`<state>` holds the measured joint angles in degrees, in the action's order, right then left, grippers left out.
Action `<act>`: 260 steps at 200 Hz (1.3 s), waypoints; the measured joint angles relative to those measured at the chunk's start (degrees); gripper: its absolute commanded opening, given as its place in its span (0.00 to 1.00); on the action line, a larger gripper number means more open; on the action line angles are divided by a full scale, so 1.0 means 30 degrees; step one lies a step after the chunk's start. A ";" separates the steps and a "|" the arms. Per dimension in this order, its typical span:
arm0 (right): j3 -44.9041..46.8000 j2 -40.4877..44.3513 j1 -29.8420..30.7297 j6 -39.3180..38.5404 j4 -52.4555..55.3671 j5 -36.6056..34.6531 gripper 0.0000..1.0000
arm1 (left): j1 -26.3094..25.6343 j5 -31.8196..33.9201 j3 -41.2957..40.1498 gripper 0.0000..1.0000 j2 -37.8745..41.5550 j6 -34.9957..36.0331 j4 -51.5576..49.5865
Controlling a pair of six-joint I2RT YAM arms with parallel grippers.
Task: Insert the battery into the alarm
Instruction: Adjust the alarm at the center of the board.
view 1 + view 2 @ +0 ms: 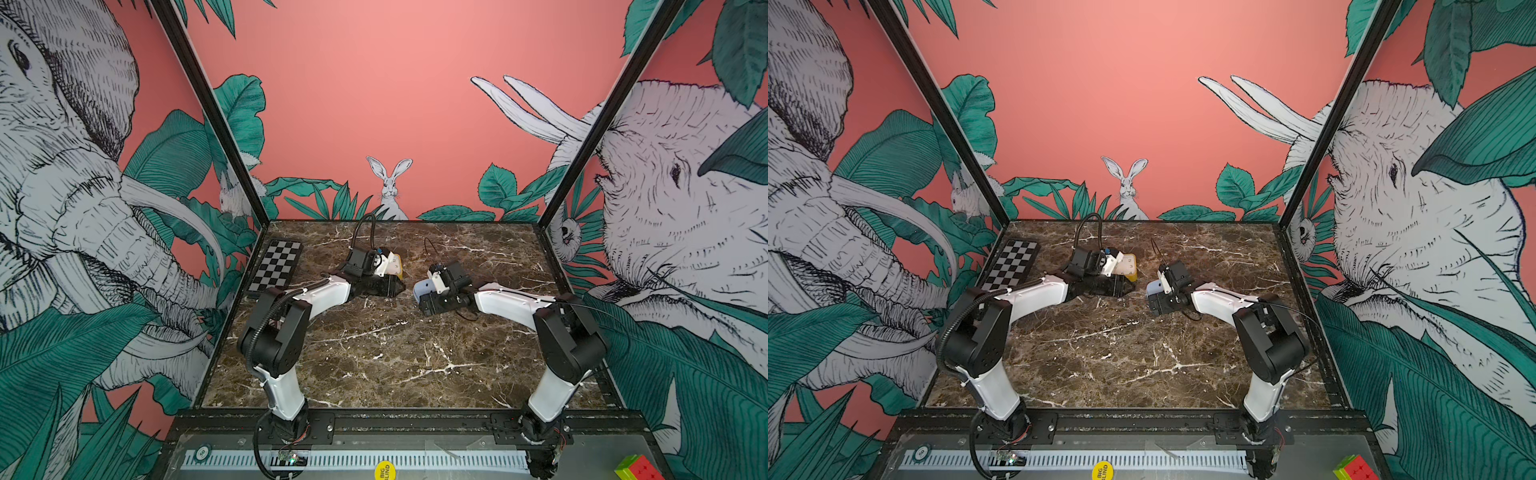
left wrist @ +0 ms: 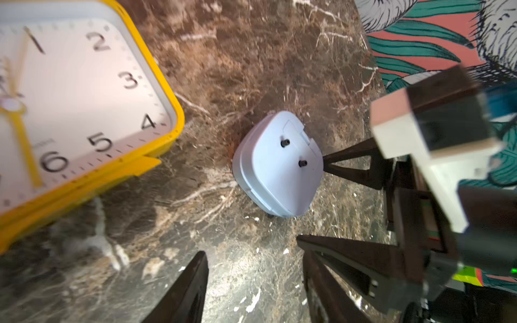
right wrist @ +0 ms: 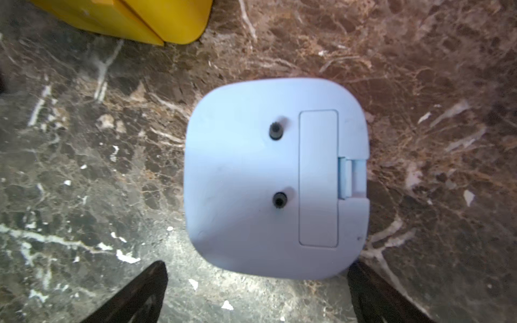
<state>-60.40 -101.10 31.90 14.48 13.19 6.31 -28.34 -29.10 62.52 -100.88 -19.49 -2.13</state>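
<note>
Yellow clock (image 2: 84,112) shows 1–6; a chip (image 1: 385,471) reads BIG BLIND. Blue alarm (image 3: 275,179) lies face-down mid-bench, lid (image 3: 319,179) closed. Right claw (image 3: 257,267) gapes wide at its edge, left claw (image 2: 254,257) partly open, both empty.

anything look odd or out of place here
No battery shows in any view. The blue alarm lies face down on the marble table, its battery cover shut. Nothing looks spilled or broken.

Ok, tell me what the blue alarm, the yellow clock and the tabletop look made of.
Blue alarm: matte moulded plastic, judging by its seamed battery cover. Yellow clock: smooth, slightly glossy plastic frame, seemingly, with moulded rounded corners. Tabletop: brown, white-veined marble or a marble-look laminate; cannot tell which.
</note>
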 measured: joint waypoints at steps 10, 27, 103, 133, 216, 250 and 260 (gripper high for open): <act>-0.0146 -0.0138 0.0000 -0.0131 -0.0022 -0.0044 0.98 | -0.0007 0.0160 0.0000 0.57 0.0029 0.0087 -0.0015; -0.0393 -0.0430 0.0000 -0.0255 -0.0328 -0.0066 0.98 | -0.0007 0.0444 0.0007 0.58 0.0029 0.0291 -0.0233; -0.0969 -0.1902 0.0262 -0.0845 -0.1821 -0.0874 0.98 | -0.0007 0.1610 0.0036 0.63 0.0066 0.0670 -0.0459; -0.0969 -0.2193 0.0284 -0.1457 -0.2637 -0.0823 0.99 | -0.0036 0.2047 0.0036 0.65 0.0335 0.1056 -0.0459; -0.1377 -0.2958 0.0350 -0.3417 -0.4167 -0.0364 0.99 | -0.0197 0.2747 0.0197 0.69 0.0758 0.2856 -0.0976; -0.1188 -0.3002 0.0350 -0.3963 -0.4779 0.0000 0.98 | -0.0386 0.2951 0.0430 0.70 0.0809 0.4124 -0.1545; -0.1224 -0.3096 0.0350 -0.4153 -0.4896 0.0109 0.98 | -0.0401 0.2951 0.0430 0.70 0.0816 0.4452 -0.1603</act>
<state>-64.07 -110.39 32.95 2.02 -1.50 6.63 -29.54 -20.25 63.81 -98.43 -6.13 -6.94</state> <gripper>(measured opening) 0.985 0.701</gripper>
